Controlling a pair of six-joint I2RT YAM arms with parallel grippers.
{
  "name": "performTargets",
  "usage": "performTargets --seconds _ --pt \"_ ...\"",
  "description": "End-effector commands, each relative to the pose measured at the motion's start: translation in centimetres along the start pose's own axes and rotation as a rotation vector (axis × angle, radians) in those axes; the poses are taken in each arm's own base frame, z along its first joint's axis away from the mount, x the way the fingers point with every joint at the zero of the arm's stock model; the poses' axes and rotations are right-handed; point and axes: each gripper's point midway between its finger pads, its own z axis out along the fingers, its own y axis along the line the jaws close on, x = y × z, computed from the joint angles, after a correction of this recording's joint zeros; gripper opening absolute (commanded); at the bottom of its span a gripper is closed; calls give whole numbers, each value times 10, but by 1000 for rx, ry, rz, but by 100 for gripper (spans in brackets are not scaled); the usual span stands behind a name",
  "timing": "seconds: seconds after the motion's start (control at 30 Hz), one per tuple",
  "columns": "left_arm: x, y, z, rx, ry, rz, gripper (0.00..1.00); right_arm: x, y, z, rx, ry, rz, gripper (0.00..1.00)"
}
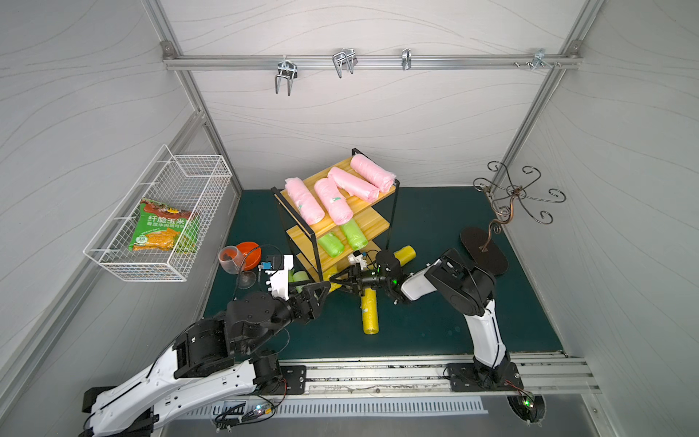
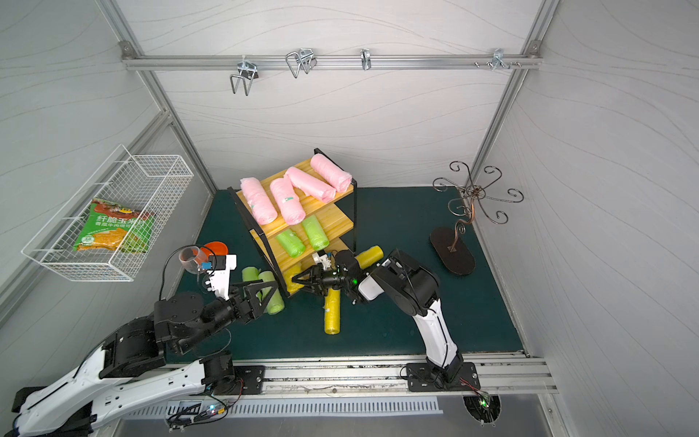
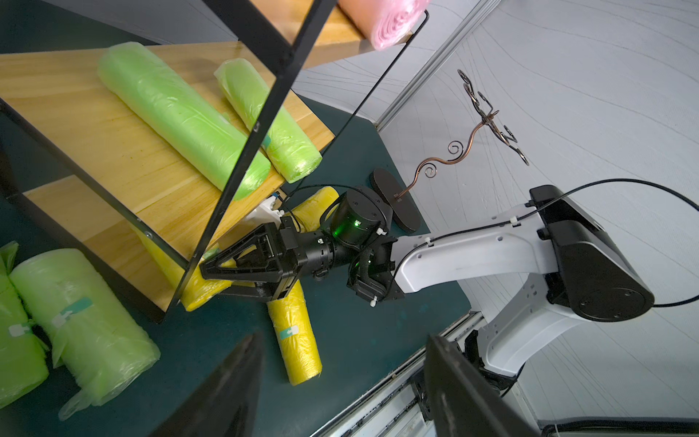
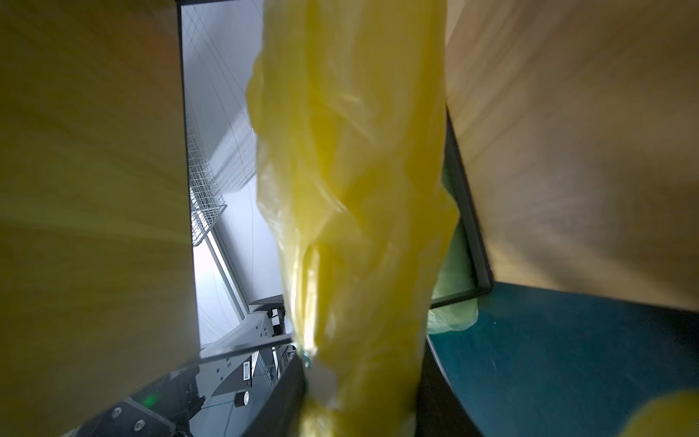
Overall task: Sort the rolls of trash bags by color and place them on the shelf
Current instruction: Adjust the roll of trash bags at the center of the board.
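Three tiers, one colour apiece: the shelf at the centre of the worktop carries four pink rolls on top and two lime green rolls on its middle board. The right claw, clenched on a yellow roll, holds it endwise at the bottom tier, seemingly reserved for yellow. The left claw, spread and empty, hovers over two loose green rolls at the shelf's 7 o'clock, likely bound for the middle board. Spare yellow rolls lie at 4 o'clock and 6 o'clock.

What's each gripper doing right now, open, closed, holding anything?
The left gripper is open, holding nothing.
The right gripper is closed on a yellow trash bag roll.
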Motion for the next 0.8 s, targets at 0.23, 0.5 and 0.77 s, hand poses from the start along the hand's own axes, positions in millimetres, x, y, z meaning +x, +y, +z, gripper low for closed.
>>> performTargets --seconds 0.23,0.5,0.77 --pt "-9 -9 2 22 -29 -9 72 27 -8 17 112 90 -66 0" --pt "-7 -12 5 25 -16 -6 72 29 4 29 9 89 -69 0" --pt "-6 -10 6 23 -17 -10 72 24 -17 31 15 53 -25 0"
